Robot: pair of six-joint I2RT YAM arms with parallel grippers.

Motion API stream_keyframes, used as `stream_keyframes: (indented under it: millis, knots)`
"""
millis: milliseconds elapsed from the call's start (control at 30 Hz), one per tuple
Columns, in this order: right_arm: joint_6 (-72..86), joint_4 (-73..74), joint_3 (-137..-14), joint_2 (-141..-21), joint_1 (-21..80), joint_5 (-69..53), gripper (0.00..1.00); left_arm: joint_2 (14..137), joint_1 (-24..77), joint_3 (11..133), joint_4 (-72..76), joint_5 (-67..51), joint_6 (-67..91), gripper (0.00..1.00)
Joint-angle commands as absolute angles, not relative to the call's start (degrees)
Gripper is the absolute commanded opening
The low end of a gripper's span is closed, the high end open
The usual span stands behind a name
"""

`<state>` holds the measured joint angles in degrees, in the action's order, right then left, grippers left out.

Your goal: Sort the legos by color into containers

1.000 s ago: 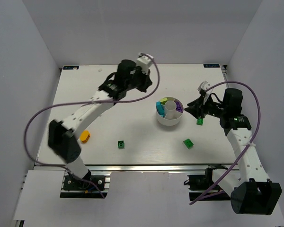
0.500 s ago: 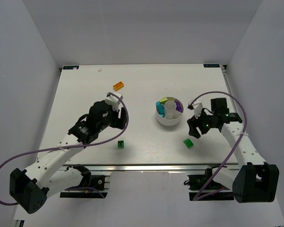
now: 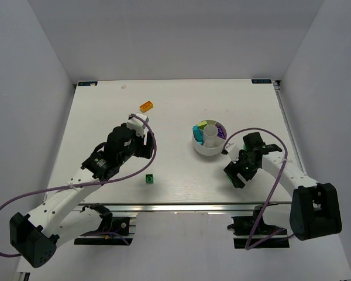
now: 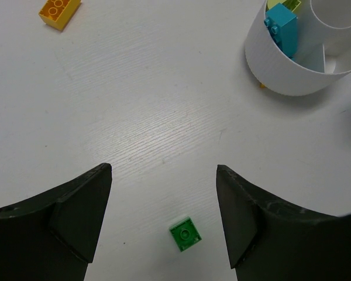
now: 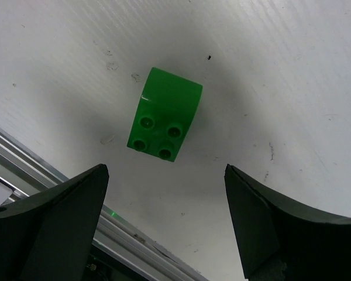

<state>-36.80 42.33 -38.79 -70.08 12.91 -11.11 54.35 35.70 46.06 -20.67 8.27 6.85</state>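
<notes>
L wrist, gripper: our left gripper [image 4: 164, 168] is spread wide and empty, w/ nothing btw the fingers.
L wrist, nearest lego: small green brick [image 4: 185, 234] sits on the bench [image 4: 134, 99], stud up, roughly centred below the fingers and untouched.
L wrist, others: orange brick [image 4: 59, 12] is well apart at top left. The dish [image 4: 281, 70] is top right, w/ a cyan brick [image 4: 281, 26] in one wedge.
R wrist, gripper: our right gripper [image 5: 165, 168] is released and wide, holding nothing.
R wrist, lego: green 2x2 brick [image 5: 164, 114] lies on the bench btw the fingers, no contact, near the edge rail [image 5: 17, 152]. Studs face the camera; upright or tipped, we can't tell.
Handling (our guess): light, stiff, glossy plastic, so it'll prob skid if nudged by one finger only. We'd pinch across two flat opposite sides, not the studs, and square the fingers to them first.
Top, layout: the dish is right of centre and also holds a lime brick [image 3: 205, 124] and a purple brick [image 3: 221, 133]. The orange brick is on the far side, the small green one near the front edge, and the 2x2 is hidden under the right gripper.
</notes>
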Motion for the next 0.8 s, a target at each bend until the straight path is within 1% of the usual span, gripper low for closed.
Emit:
stream_keyframes:
  millis: [0, 300, 400, 500, 600, 633, 700, 733, 767]
  knots:
    - [-35.51, 38.76, -38.58, -71.01, 14.41, -10.02, 0.85, 53.61, 35.68, 46.67, -20.3, 8.88, 6.24, 0.82]
    - [-31.82, 33.23, -36.65, -73.48, 16.79, -10.9, 0.76, 53.88, 35.68, 46.58, -20.39, 9.4, 6.07, 0.82]
    - [-31.03, 32.08, -36.21, -73.92, 17.66, -10.55, 0.65, 54.05, 35.68, 46.58, -20.39, 9.32, 6.07, 0.82]
    - [-30.76, 31.38, -35.68, -74.09, 17.93, -9.67, 0.59, 54.23, 35.68, 46.58, -20.39, 9.4, 6.15, 0.82]
    - [-31.11, 31.2, -35.24, -73.39, 18.02, -9.41, 0.49, 54.14, 35.68, 46.49, -20.39, 9.41, 6.15, 0.82]
    - [-31.55, 31.38, -35.33, -72.78, 18.1, -9.49, 0.42, 54.23, 35.68, 46.49, -20.48, 9.58, 6.07, 0.82]
    - [-33.3, 32.51, -36.12, -71.72, 18.02, -9.58, 0.35, 54.31, 35.68, 46.41, -20.3, 9.67, 6.07, 0.82]
    - [-34.09, 33.13, -36.65, -70.15, 18.1, -10.02, 0.27, 54.23, 35.68, 46.49, -20.3, 9.67, 5.98, 0.82]
    - [-34.97, 33.74, -37.17, -69.27, 18.02, -11.67, 0.25, 54.23, 35.68, 46.49, -20.3, 9.67, 5.98, 0.82]
